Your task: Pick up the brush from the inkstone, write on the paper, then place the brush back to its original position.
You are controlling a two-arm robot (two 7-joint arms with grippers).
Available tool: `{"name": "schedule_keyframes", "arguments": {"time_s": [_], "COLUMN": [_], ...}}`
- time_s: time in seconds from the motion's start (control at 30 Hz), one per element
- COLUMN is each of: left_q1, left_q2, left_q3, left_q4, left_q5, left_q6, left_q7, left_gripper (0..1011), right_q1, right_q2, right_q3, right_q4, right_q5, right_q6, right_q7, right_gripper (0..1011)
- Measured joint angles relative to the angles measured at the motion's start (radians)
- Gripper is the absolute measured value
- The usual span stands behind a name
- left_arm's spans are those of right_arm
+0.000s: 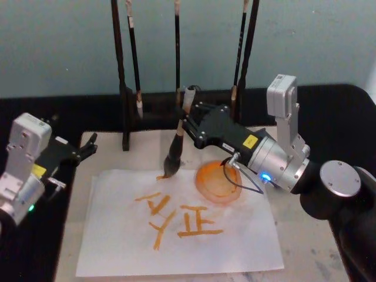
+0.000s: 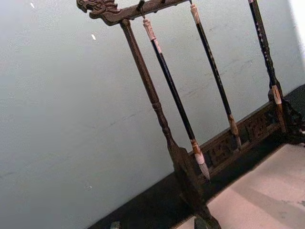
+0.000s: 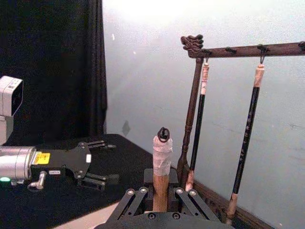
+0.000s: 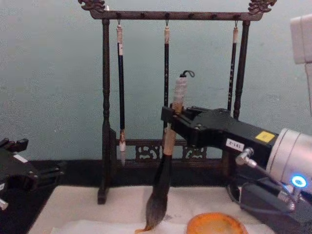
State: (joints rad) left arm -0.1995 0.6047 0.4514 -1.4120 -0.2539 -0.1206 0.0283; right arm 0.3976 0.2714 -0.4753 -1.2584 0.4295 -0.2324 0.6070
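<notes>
My right gripper (image 1: 188,126) is shut on the tan handle of the brush (image 1: 174,154), which stands nearly upright. Its dark bristle tip touches the paper (image 1: 117,235) at the upper end of several orange strokes. In the chest view the right gripper (image 4: 169,119) grips the brush (image 4: 163,170) mid-handle, with the bristles down on the sheet. The right wrist view shows the white-capped brush (image 3: 161,162) between the fingers (image 3: 135,196). The orange inkstone (image 1: 217,183) lies just right of the brush tip, under my right arm. My left gripper (image 1: 82,150) rests open at the table's left edge.
A dark wooden rack (image 4: 105,97) with three thin hanging brushes (image 4: 120,87) stands right behind the paper, close to the held brush. A cream mat (image 1: 294,229) lies under the sheet. The left wrist view faces the rack (image 2: 152,95) and the wall.
</notes>
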Motion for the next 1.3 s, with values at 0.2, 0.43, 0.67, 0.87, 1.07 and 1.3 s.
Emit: {"name": "schedule_keyframes", "arguments": {"time_s": [0.2, 0.43, 0.67, 0.87, 1.07, 1.3], "left_q1": [0.0, 0.0, 0.0, 0.0, 0.0, 0.0], "left_q2": [0.0, 0.0, 0.0, 0.0, 0.0, 0.0], "left_q3": [0.0, 0.0, 0.0, 0.0, 0.0, 0.0], "left_q4": [0.0, 0.0, 0.0, 0.0, 0.0, 0.0], "left_q5": [0.0, 0.0, 0.0, 0.0, 0.0, 0.0], "left_q6": [0.0, 0.0, 0.0, 0.0, 0.0, 0.0], "left_q7": [0.0, 0.0, 0.0, 0.0, 0.0, 0.0], "left_gripper": [1010, 1010, 1010, 1009, 1009, 1010], "right_q1": [-0.007, -0.013, -0.022, -0.03, -0.034, -0.044], "right_q2": [0.008, 0.017, 0.027, 0.035, 0.04, 0.048], "right_q3": [0.006, 0.016, 0.023, 0.03, 0.036, 0.055], "right_q4": [-0.006, -0.016, -0.032, -0.045, -0.053, -0.089], "right_q5": [0.0, 0.004, 0.009, 0.011, 0.012, 0.036], "right_q6": [0.0, 0.002, 0.004, 0.004, 0.003, 0.009], "right_q7": [-0.005, -0.008, -0.009, -0.013, -0.017, -0.019], "right_gripper": [177, 177, 177, 177, 177, 177]}}
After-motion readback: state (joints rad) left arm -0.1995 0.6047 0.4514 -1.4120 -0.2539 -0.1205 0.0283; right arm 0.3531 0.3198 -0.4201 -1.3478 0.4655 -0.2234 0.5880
